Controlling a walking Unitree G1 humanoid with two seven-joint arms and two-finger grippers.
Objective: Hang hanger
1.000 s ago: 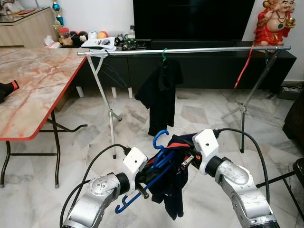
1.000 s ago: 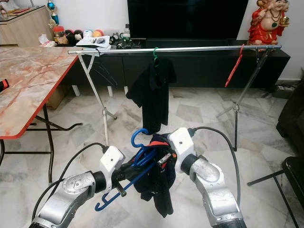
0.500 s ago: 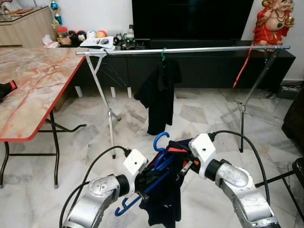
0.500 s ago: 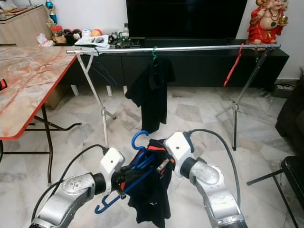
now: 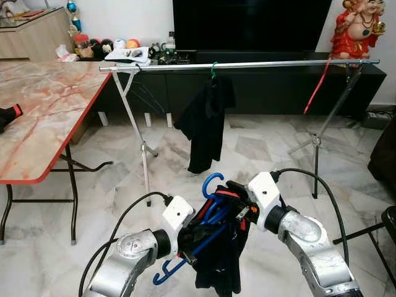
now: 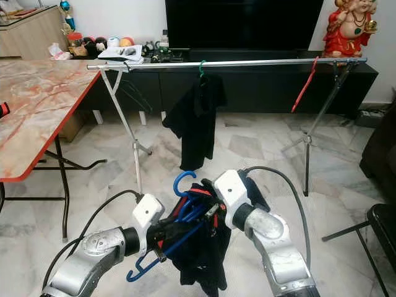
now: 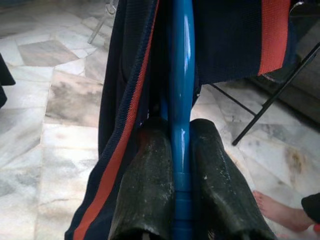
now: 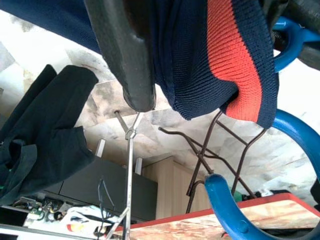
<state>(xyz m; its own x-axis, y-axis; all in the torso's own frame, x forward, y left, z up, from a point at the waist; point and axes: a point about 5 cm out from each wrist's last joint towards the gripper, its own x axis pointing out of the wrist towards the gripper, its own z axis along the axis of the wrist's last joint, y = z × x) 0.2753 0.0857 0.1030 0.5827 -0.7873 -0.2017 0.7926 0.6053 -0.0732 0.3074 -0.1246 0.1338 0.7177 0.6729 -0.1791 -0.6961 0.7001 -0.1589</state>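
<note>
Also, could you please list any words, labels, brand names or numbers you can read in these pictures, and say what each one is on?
No text can be read anywhere.
The papers on the TV console: any print is too small and blurred to read.
The blue hanger, its navy and red garment and the clothes rail: no lettering visible.

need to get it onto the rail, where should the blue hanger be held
Hold the blue hanger on its sloping shoulder arm, from below and behind, where the left pincer clamps it. That leaves the open hook on top free for the rail, clear of the draped garment.
</note>
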